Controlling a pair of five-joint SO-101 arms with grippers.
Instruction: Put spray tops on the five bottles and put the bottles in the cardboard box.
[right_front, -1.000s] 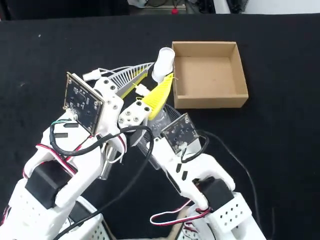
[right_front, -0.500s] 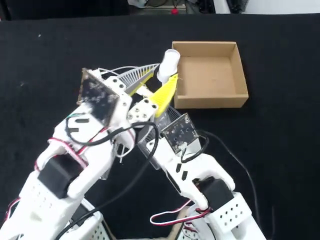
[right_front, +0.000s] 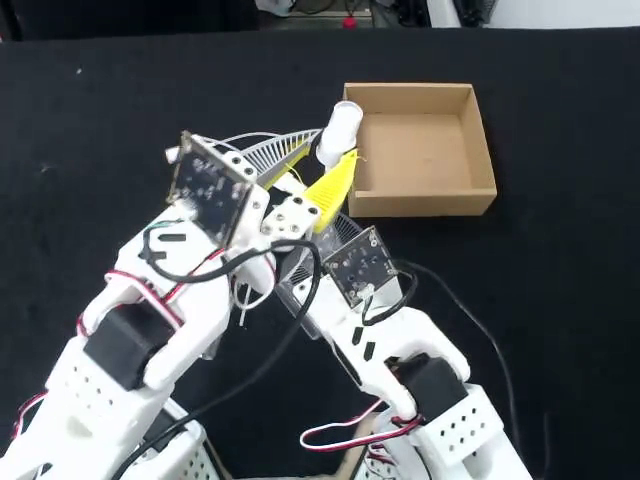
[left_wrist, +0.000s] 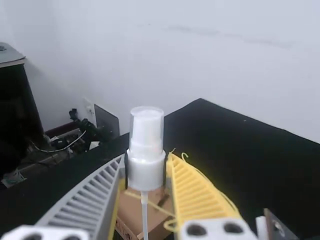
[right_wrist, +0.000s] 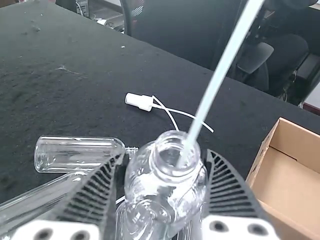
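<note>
My left gripper is shut on a white spray top by its collar, between a grey and a yellow finger. The top's thin dip tube slants down into the open neck of a clear bottle. That bottle stands upright with my right gripper shut on it. From above, the spray top sits by the left wall of the cardboard box, toward its far corner, with the left gripper on it. The left arm hides most of the bottle there.
A second clear bottle lies on its side on the black table beside the held one. A loose spray top with its tube lies farther out. The open box stands close by.
The left arm has swung right towards the box, carrying the spray top a little that way. The right arm and its bottle have kept still.
</note>
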